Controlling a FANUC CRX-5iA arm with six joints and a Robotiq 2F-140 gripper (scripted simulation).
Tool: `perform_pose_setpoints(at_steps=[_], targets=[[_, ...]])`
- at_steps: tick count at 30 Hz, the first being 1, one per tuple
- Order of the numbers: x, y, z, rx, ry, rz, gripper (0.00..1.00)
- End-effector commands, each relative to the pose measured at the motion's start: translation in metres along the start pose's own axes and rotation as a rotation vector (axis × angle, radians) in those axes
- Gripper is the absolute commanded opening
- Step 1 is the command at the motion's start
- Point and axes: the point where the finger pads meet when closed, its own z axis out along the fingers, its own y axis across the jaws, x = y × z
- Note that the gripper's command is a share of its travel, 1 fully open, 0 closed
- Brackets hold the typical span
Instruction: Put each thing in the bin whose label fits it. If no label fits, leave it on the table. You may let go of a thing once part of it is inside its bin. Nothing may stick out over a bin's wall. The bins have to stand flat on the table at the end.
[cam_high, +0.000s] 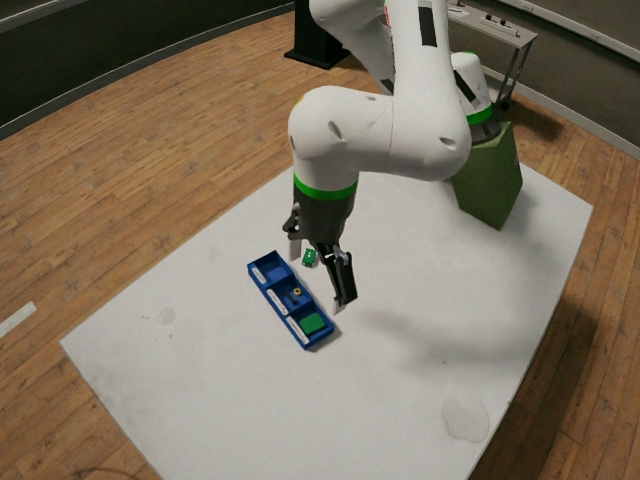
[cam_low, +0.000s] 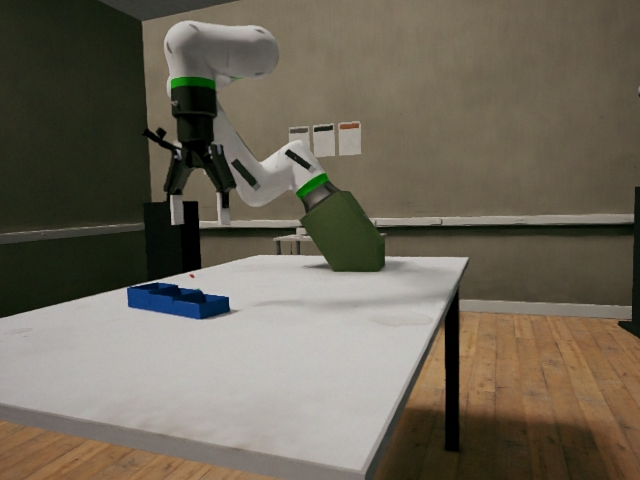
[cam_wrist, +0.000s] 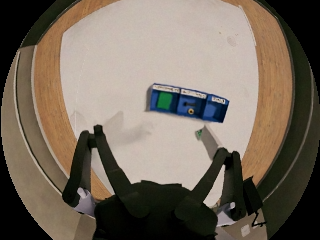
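the gripper (cam_high: 316, 281) hangs high above the white bench (cam_high: 413, 320), jaws wide apart and holding nothing; below it the blue three-part bin (cam_high: 289, 299) lies flat toward the left edge; a flat green block (cam_high: 311, 324) sits in one end compartment, a small yellow ring (cam_high: 295, 291) and a dark piece in the middle one; a small green piece (cam_high: 309, 256) lies on the bench just beside the other end.

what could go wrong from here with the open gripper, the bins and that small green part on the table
1. The small green part lies close beside the blue bin tray; fingers coming down around it might clip the tray wall and tilt it.
2. The labels are too small to read, so the part's bin is uncertain.
3. The open gripper hangs high, so a long descent could drift off the small part.
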Motion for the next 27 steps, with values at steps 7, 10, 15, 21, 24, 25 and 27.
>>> perform_pose_setpoints(at_steps=[7,10,15,21,24,25,27], targets=[[0.0002,-0.0001,-0.0190,0.000,0.000,0.000,1.00],[0.0002,-0.0001,-0.0190,0.000,0.000,0.000,1.00],[0.0002,-0.0001,-0.0190,0.000,0.000,0.000,1.00],[0.0002,-0.0001,-0.0190,0.000,0.000,0.000,1.00],[0.0002,-0.0001,-0.0190,0.000,0.000,0.000,1.00],[0.0002,-0.0001,-0.0190,0.000,0.000,0.000,1.00],[0.0002,-0.0001,-0.0190,0.000,0.000,0.000,1.00]])
